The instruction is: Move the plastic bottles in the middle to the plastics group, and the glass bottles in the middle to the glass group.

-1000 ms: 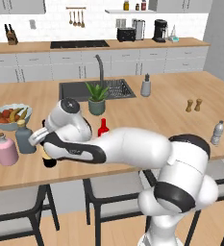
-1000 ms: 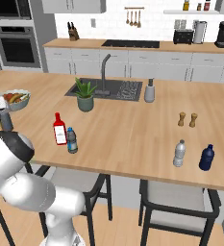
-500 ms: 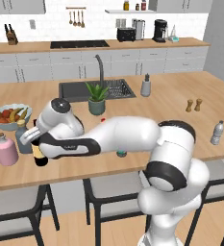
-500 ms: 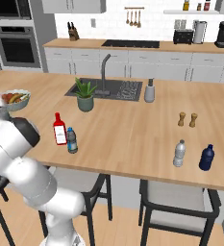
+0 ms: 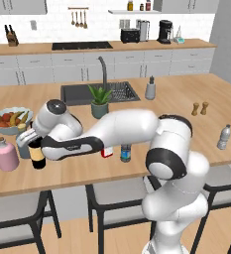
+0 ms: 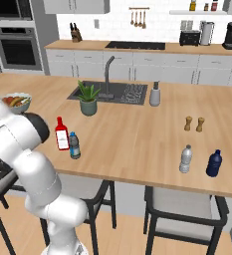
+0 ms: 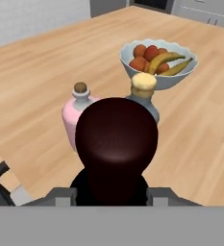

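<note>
Wine bottle (image 5: 36, 156) stands just beside pink bottle (image 5: 6, 155), seemingly before fruit bowl (image 5: 8, 120)

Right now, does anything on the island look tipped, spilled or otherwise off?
Nothing stands out. The wine bottle stands upright in the gripper beside the pink bottle and the grey-blue bottle. The red bottle and the blue-capped water bottle stand upright mid-counter. No spills visible.
</note>
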Controlling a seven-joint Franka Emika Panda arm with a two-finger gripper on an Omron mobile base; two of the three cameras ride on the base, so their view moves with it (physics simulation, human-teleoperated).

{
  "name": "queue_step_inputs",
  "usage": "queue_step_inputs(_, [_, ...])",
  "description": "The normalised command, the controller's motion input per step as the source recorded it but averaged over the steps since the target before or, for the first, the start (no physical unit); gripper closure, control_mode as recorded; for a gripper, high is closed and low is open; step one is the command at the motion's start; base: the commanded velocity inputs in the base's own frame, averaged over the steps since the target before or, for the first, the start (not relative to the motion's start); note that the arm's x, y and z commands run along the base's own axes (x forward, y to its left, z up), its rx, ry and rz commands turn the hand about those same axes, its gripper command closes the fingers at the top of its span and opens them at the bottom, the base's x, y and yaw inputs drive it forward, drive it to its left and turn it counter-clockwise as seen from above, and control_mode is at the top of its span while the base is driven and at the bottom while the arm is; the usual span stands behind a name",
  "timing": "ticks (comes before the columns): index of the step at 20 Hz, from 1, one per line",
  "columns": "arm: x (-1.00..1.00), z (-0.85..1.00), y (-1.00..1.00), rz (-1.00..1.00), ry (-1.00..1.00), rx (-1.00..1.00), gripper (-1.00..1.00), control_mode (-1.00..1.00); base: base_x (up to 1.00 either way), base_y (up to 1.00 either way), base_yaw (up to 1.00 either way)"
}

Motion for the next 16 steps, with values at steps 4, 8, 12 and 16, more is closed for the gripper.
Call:
queue_step_inputs(4, [0.00,-0.34,0.00,0.00,0.00,0.00,1.00,-1.00,0.00,0.00,0.00])
queue_step_inputs(8, [0.00,-0.50,0.00,0.00,0.00,0.00,1.00,-1.00,0.00,0.00,0.00])
queue_step_inputs(12, [0.00,-0.45,0.00,0.00,0.00,0.00,1.00,-1.00,0.00,0.00,0.00])
queue_step_inputs(16, [0.02,-0.04,0.00,0.00,-0.04,0.00,1.00,-1.00,0.00,0.00,0.00])
